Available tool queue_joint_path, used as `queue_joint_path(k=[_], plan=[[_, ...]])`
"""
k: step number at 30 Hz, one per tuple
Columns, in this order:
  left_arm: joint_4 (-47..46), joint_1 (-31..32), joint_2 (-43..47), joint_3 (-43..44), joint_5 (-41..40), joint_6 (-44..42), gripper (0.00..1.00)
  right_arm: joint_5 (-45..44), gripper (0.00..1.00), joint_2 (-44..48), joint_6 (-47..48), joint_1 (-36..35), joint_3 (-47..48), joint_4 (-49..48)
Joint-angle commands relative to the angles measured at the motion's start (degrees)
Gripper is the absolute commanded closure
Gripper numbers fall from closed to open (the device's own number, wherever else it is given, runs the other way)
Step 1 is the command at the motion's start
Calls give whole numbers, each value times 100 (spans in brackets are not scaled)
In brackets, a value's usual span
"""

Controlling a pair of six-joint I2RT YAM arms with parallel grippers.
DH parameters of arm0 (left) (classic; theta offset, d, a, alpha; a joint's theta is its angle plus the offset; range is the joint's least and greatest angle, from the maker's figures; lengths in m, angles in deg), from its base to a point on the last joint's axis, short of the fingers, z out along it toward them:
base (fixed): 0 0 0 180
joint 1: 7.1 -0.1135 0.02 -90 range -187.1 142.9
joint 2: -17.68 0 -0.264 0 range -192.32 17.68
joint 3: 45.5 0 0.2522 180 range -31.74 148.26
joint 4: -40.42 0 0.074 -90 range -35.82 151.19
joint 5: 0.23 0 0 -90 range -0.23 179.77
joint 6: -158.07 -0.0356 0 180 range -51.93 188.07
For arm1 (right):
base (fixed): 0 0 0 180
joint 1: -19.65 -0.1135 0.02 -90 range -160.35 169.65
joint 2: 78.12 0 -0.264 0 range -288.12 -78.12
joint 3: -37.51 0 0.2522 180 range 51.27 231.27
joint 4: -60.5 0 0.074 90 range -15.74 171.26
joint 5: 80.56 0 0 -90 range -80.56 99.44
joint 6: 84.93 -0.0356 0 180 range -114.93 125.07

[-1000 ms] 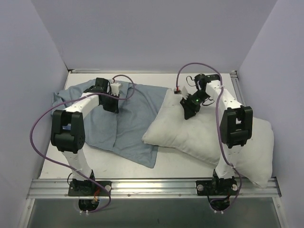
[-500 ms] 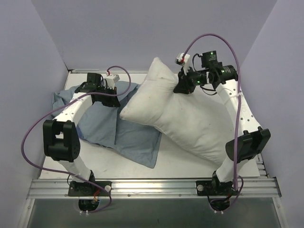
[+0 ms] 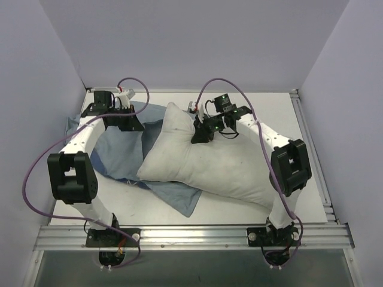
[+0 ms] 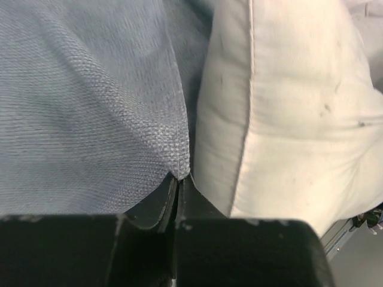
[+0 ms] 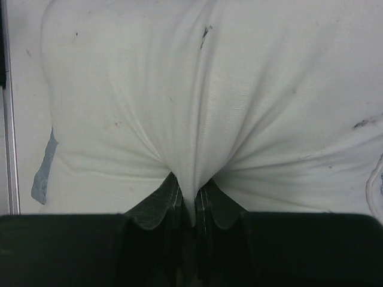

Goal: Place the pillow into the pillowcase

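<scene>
There, the right gripper [image 5: 191,200] clamped tight on a pinch of the white pillow [image 3: 215,167], which lay across the blue pillowcase [image 3: 116,149]; the left gripper [image 4: 179,182] was closed on the pillowcase's edge, just beside the pillow.

The plump white rectangular pillow [image 3: 203,164] now lies across the middle of the white table [image 3: 287,119], its left end overlapping the limp grey-blue fabric pillowcase [image 3: 116,152]. A second ago it lay a little further to the right. The right gripper [image 3: 199,136], its jaws wider then, now pinches a fold of the pillow and has swung left. The left gripper [image 3: 130,122] has shifted slightly back and left.
</scene>
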Motion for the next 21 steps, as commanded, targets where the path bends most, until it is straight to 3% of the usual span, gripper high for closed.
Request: queue_joint_path(k=[1, 10, 17, 21], plan=[[-256, -115, 286, 390, 133, -20, 100, 840, 100, 684, 1189, -81, -258, 665], [-538, -107, 426, 346, 19, 156, 100, 1087, 100, 245, 3449, -784, 418, 3681], [-1213, -72, 672, -57, 1, 410, 100, 867, 100, -658, 4406, -1276, 1305, 5113], [-1838, -45, 1023, -418, 519, 447, 100, 797, 100, -1397, 4013, -1373, 2103, 5456]])
